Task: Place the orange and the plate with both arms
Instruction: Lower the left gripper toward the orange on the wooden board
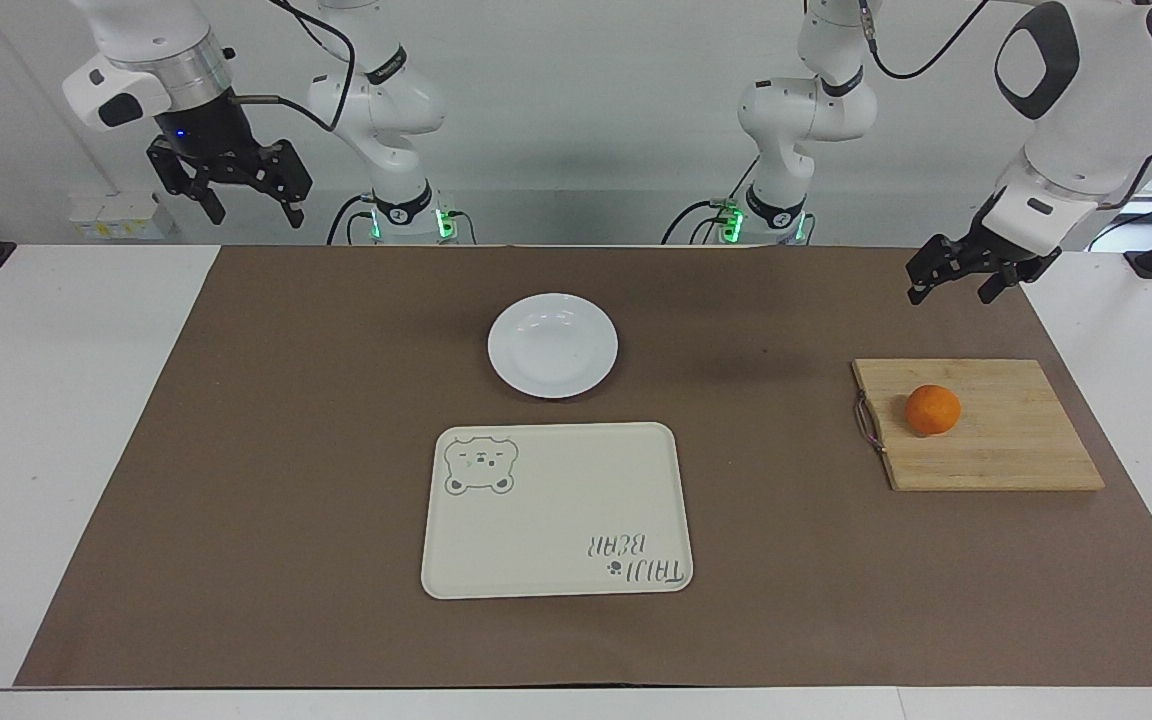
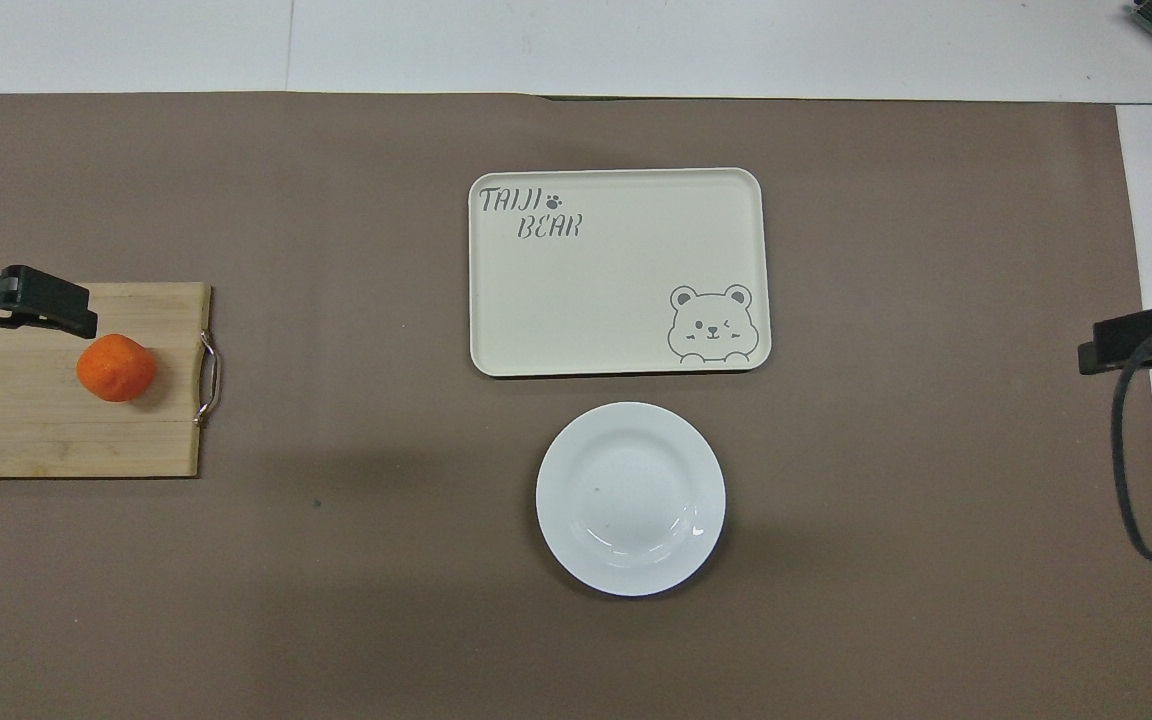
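Note:
The orange sits on a wooden cutting board toward the left arm's end of the table; it also shows in the overhead view. The white plate lies on the brown mat mid-table, empty, and shows in the overhead view too. My left gripper is open and empty, up in the air by the board, apart from the orange; its tip shows in the overhead view. My right gripper is open and empty, raised high at the right arm's end of the table.
A cream rectangular tray with a bear drawing lies just farther from the robots than the plate, empty. The board has a metal handle on its side toward the plate. The brown mat covers most of the table.

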Controlling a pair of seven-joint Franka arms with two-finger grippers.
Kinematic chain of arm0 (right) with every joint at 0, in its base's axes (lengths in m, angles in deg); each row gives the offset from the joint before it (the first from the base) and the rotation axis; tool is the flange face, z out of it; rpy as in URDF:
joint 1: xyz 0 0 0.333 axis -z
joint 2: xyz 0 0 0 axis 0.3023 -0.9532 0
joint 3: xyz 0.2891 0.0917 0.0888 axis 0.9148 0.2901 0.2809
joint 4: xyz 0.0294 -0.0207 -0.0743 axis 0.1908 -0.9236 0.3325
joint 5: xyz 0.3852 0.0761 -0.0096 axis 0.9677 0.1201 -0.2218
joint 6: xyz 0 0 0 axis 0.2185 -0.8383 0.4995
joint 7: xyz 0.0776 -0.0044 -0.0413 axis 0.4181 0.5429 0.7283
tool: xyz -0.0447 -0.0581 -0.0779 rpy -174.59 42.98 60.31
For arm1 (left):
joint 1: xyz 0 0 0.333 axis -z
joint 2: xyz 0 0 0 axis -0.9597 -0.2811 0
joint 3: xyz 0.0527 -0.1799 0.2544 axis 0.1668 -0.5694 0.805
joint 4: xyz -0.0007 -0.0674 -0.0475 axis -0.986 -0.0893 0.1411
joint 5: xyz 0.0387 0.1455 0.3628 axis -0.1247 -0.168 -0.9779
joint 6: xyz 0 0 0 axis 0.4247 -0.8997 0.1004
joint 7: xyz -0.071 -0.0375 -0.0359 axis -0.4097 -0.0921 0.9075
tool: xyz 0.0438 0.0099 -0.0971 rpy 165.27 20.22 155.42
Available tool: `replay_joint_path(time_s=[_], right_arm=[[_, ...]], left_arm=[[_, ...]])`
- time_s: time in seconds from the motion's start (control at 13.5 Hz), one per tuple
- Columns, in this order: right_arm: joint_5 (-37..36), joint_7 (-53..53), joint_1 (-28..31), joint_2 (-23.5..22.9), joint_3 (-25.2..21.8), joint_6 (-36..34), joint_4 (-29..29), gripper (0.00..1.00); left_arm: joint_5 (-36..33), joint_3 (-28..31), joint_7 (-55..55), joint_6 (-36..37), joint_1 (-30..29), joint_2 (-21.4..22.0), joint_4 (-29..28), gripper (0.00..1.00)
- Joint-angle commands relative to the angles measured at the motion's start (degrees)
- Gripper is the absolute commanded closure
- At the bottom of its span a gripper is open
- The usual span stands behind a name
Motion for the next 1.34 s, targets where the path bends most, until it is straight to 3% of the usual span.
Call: replay_joint_path(time_s=[0.0, 0.74, 1.26], right_arm=[[1.0, 1.5, 0.5, 0.1, -0.1, 0.9, -0.3, 0.00], [1.0, 1.5, 0.5, 0.1, -0.1, 0.8, -0.3, 0.00], [1.0, 1.5, 0.4, 0.1, -0.1, 0.8, -0.3, 0.00]], left_arm=[[-1.1, 0.0, -0.9, 1.5, 0.3, 2.7, -0.6, 0.00], [-1.1, 0.0, -0.9, 1.1, 0.2, 3.2, -1.7, 0.00], [-1.1, 0.2, -3.9, -7.6, -1.1, 3.7, -10.4, 0.00]])
